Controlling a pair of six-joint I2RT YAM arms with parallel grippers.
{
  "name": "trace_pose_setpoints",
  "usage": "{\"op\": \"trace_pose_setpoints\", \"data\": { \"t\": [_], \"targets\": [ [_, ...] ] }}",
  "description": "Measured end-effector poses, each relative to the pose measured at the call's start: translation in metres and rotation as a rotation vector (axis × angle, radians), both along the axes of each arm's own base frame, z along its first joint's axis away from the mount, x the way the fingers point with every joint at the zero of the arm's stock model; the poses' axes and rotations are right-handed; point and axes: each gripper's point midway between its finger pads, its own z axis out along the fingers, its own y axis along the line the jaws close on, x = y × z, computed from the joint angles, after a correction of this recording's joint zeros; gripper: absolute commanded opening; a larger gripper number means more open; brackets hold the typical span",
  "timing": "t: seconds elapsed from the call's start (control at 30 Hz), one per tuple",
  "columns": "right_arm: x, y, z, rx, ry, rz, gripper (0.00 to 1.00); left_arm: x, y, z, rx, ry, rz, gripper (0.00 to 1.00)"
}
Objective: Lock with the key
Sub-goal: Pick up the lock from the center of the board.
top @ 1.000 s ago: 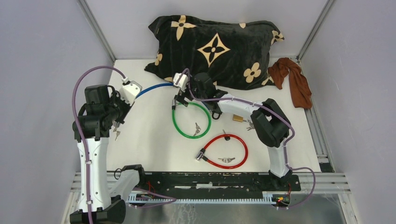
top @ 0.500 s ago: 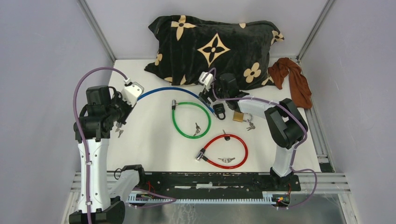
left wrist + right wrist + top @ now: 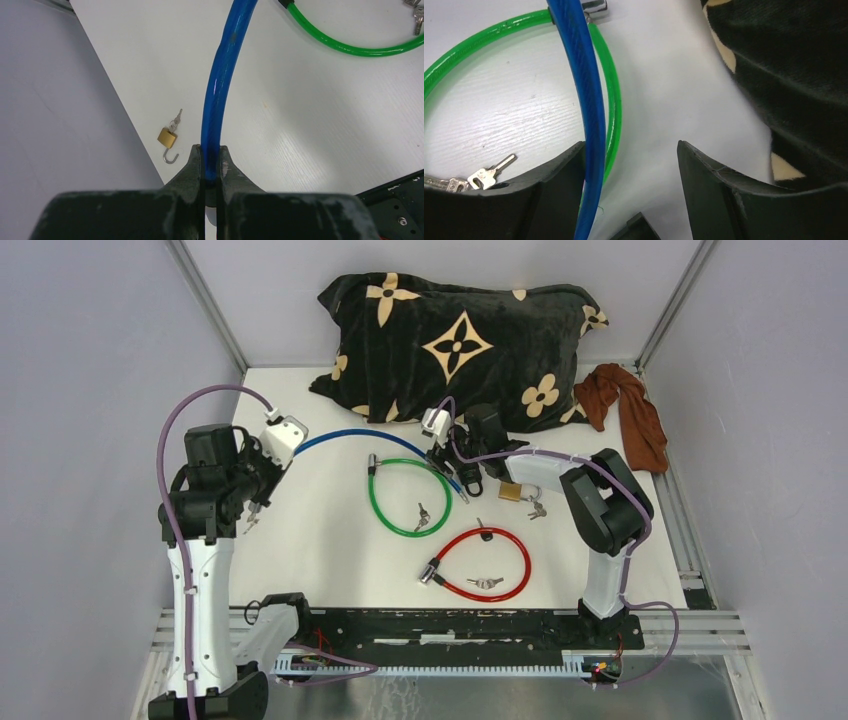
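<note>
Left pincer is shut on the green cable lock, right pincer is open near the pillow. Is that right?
Not quite. The left pincer is shut on the blue cable lock, not the green cable lock, which lies loose; the left wrist view shows this. The right pincer is open near the pillow, as stated.

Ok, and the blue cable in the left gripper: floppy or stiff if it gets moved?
Probably springy, not limp: the blue cable leaves the shut left gripper in a smooth arc rather than sagging. Its glossy coating looks slippery, so it may slide inside the open right gripper. Its far part crosses the green cable and could drag it.
</note>
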Motion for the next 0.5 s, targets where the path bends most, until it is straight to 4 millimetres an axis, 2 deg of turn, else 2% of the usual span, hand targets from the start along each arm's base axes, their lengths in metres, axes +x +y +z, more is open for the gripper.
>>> {"op": "trace_pose_setpoints", "data": {
  "t": [0.17, 0.2, 0.23, 0.4, 0.43, 0.5],
  "targets": [
    [-0.006, -0.005, -0.010, -0.033, 0.033, 0.010, 0.59, 0.000, 0.000, 0.000, 0.000, -0.002, 0.000, 0.02],
    [-0.007, -0.005, -0.012, -0.034, 0.040, 0.011, 0.55, 0.000, 0.000, 0.000, 0.000, -0.003, 0.000, 0.02],
    [-0.007, -0.005, -0.015, -0.035, 0.048, 0.008, 0.49, 0.000, 0.000, 0.000, 0.000, -0.003, 0.000, 0.02],
    [-0.009, -0.007, -0.027, -0.042, 0.094, -0.007, 0.05, 0.000, -0.001, 0.000, -0.003, -0.004, -0.002, 0.02],
    [-0.009, -0.008, -0.027, -0.037, 0.107, -0.016, 0.00, 0.000, -0.002, 0.000, -0.007, -0.004, -0.006, 0.02],
    [-0.005, -0.011, -0.026, -0.025, 0.117, -0.036, 0.00, 0.000, -0.004, 0.000, -0.017, -0.005, -0.013, 0.02]
  ]
}}
